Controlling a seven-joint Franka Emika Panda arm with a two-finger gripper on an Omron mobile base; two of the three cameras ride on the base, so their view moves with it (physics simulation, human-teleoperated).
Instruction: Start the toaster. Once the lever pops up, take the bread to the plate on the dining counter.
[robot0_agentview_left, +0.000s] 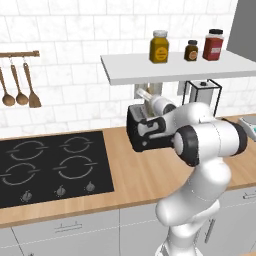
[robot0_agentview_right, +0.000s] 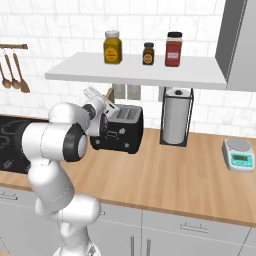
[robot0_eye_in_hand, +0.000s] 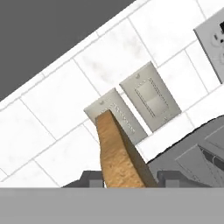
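The gripper (robot0_eye_in_hand: 127, 179) is holding the bread (robot0_eye_in_hand: 120, 153) edge-on between its fingers just above the toaster (robot0_agentview_right: 120, 131), the jaws standing part-closed on the slice, apparently so that it is lifting clear of the slot for carrying to the plate.

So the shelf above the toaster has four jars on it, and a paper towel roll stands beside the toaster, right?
Not quite: the shelf holds three jars, not four, as the right base view shows. The rest holds: the paper towel roll stands beside the toaster.
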